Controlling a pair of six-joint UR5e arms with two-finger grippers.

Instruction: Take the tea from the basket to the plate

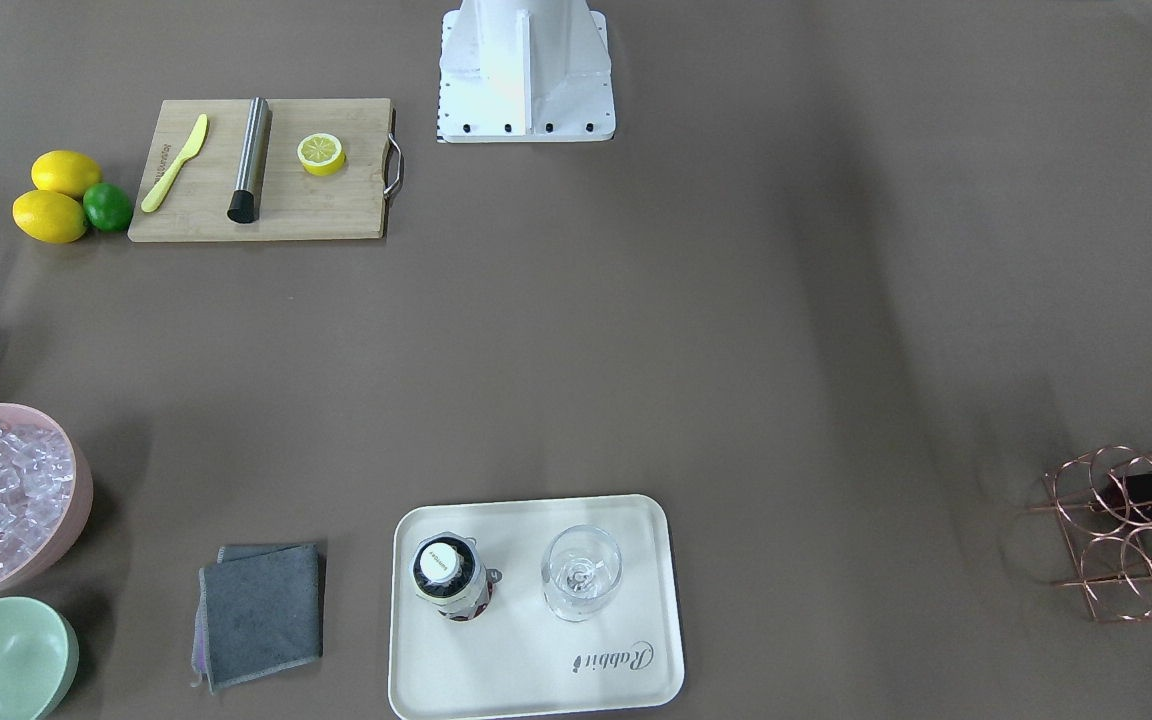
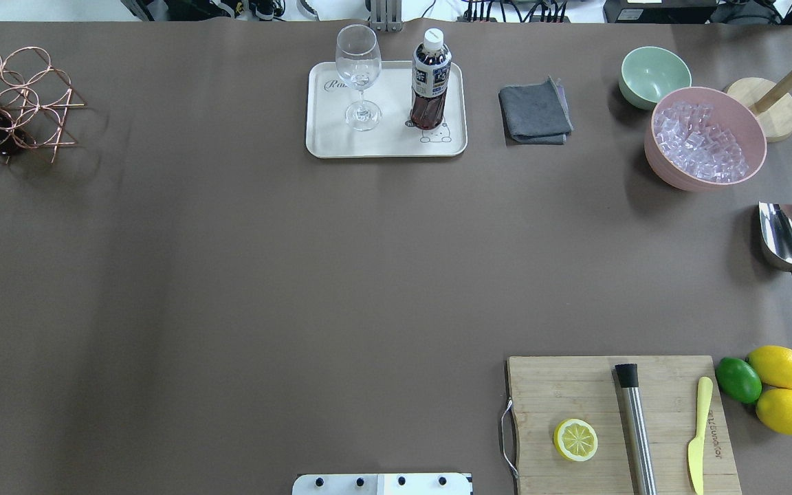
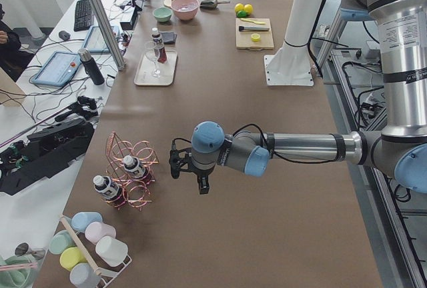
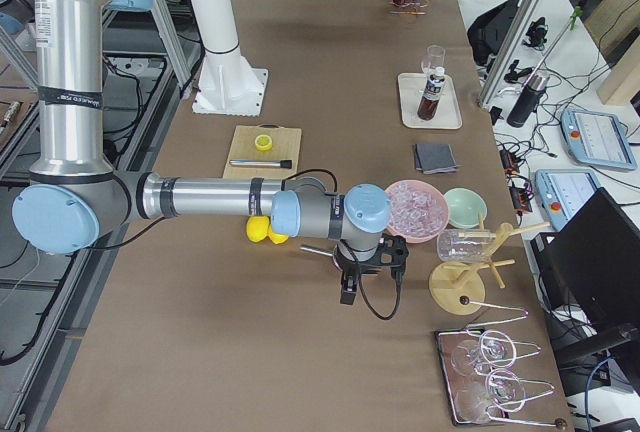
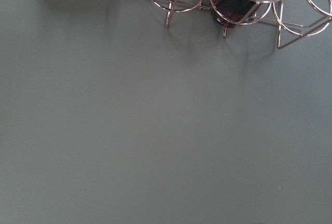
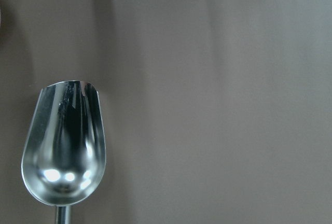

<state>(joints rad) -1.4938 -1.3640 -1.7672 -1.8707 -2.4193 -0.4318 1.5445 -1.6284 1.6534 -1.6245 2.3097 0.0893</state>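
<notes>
Hanging over bare tabletop near the basket (image 3: 130, 175), left gripper (image 3: 200, 185): its fingers are parted. Likewise right gripper (image 4: 348, 290), over the table's other end.

Tea (image 2: 430, 79): clear bottle, dark brown liquid, white cap, white-and-blue label. It stands upright on the plate (image 2: 386, 148), beside a wine glass (image 2: 358, 75), not touching.

Overhead view shows a bear drawing (image 2: 435, 134) at the tea's base. Left side view shows two bottles (image 3: 107, 188) lying in the basket, overhead only one.
</notes>
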